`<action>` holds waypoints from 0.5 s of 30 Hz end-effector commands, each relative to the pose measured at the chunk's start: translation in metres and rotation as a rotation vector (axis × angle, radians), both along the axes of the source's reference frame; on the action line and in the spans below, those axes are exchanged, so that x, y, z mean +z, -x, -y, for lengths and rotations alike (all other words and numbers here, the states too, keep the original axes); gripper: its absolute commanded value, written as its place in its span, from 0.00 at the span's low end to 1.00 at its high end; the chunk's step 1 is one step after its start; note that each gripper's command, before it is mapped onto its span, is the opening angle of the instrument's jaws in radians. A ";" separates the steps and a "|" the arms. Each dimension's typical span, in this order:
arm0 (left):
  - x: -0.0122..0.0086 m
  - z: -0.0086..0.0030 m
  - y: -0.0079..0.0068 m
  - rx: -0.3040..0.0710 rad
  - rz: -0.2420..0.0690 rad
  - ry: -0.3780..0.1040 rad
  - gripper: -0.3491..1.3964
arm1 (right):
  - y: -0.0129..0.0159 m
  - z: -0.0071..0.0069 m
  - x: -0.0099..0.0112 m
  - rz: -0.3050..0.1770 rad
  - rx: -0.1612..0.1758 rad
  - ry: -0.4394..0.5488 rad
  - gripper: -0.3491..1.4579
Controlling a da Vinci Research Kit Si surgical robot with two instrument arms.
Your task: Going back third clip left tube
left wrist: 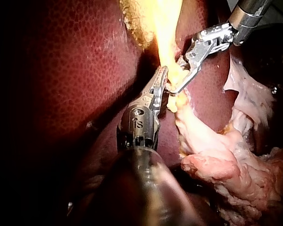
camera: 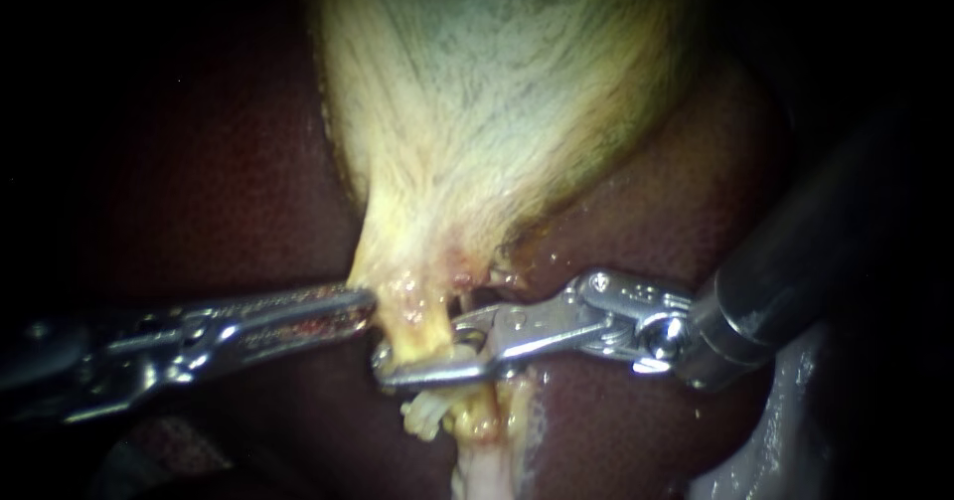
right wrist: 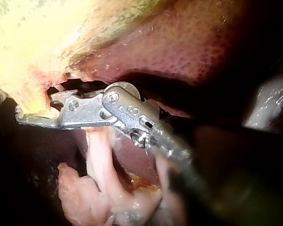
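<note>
Lying on dark red liver (camera: pixel 199 182), pale gallbladder (camera: pixel 497 92) narrowing toward 6 o'clock into tube (camera: pixel 429 329). From 9 o'clock, left instrument (camera: pixel 366 306), pincer closed on gallbladder neck. From 3 o'clock, right instrument (camera: pixel 422 348), pincer open astride tube.

Your left instrument (camera: pixel 366 306) is slim, silvery steel with a pinned hinge and a dark, rounded shaft. Your right instrument (camera: pixel 422 346) has a bright metal end effector with round rivets and slotted links on a dark, glossy, cylindrical shaft.
</note>
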State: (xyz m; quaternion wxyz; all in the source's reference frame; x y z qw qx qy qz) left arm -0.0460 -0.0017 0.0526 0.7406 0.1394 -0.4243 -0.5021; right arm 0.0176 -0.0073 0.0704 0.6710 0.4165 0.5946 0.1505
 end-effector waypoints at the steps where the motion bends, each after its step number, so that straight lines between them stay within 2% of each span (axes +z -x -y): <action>1: 0.0000 0.0000 0.0000 0.000 0.000 0.000 0.20 | 0.0000 0.0001 0.0000 -0.001 -0.001 -0.001 0.00; 3: 0.0000 0.0000 0.0000 0.000 0.000 0.000 0.20 | 0.0000 0.0001 0.0001 0.001 -0.001 -0.006 0.00; 6: 0.0000 0.0000 0.0000 0.000 0.000 0.000 0.20 | 0.0000 0.0003 0.0002 0.009 0.002 -0.021 0.19; 10: 0.0000 0.0000 0.0000 0.000 0.000 0.000 0.20 | 0.0002 0.0001 0.0005 0.019 0.021 -0.018 0.38; 12: 0.0000 0.0000 0.0000 0.000 0.000 0.000 0.20 | 0.0004 -0.0001 0.0008 0.031 0.043 -0.014 0.43; 15: 0.0000 0.0000 -0.0001 0.000 0.000 0.000 0.20 | 0.0007 -0.0005 0.0013 0.038 0.056 -0.013 0.47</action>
